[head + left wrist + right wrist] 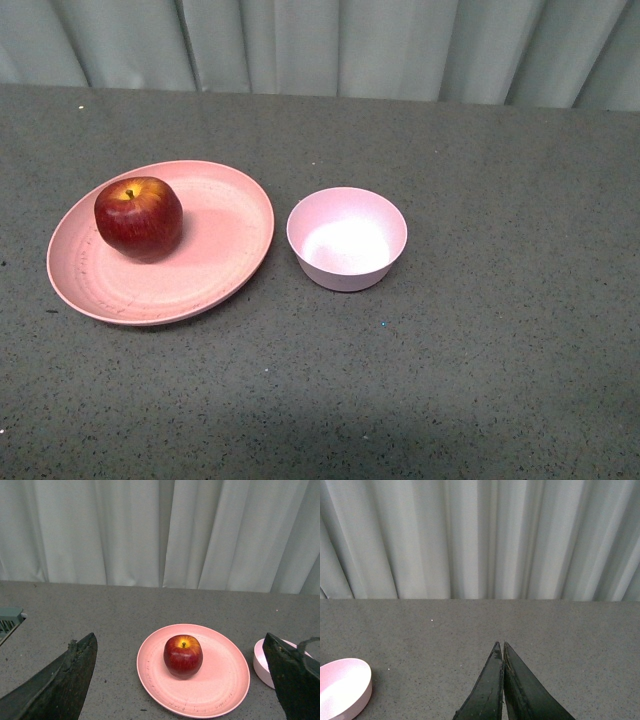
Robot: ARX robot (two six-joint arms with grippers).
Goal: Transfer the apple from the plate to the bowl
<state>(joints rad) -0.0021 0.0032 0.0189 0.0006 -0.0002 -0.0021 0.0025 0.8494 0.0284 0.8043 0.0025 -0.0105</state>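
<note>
The dark-red apple (138, 217) with a yellow patch at its stem sits upright on the left part of the salmon-pink plate (225, 250). The small pale pink bowl (346, 238) stands empty just right of the plate. Neither arm shows in the front view. In the left wrist view my left gripper (181, 642) is open, its jaws wide apart, with the apple (183, 655) on the plate (220, 680) between and beyond them, and the bowl (263, 662) partly hidden behind one finger. My right gripper (500, 644) is shut and empty above bare table, with the bowl (342, 687) off to one side.
The grey speckled table (500, 380) runs back to a pale curtain (330, 45). A grey object with a grille (9, 620) shows at the edge of the left wrist view.
</note>
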